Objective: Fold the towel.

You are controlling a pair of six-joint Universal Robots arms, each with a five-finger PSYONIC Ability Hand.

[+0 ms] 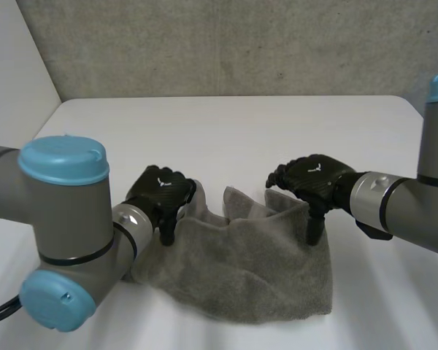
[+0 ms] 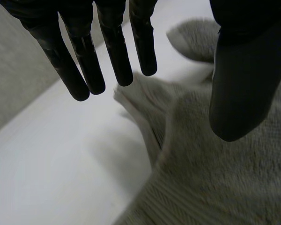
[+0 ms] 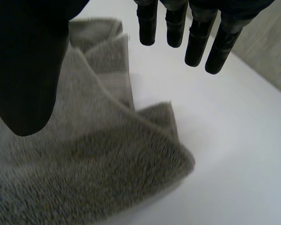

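A grey towel [image 1: 248, 262] lies rumpled on the white table [image 1: 226, 131], doubled over with its far edge sagging in the middle. My left hand [image 1: 160, 193] hovers over the towel's far left corner. Its fingers [image 2: 86, 56] hang straight and its thumb [image 2: 243, 84] stands apart, with the towel's corner [image 2: 145, 101] lying loose beneath them. My right hand [image 1: 314, 182] is above the far right corner, with straight fingers [image 3: 196, 35] and the thumb [image 3: 28, 70] spread wide. The towel's corner [image 3: 159, 117] rests on the table under it. Neither hand holds cloth.
Bare white table surface stretches beyond the towel to the back wall [image 1: 233, 44] and to both sides. My two grey arms come in from the near left [image 1: 58, 219] and the right [image 1: 401, 204].
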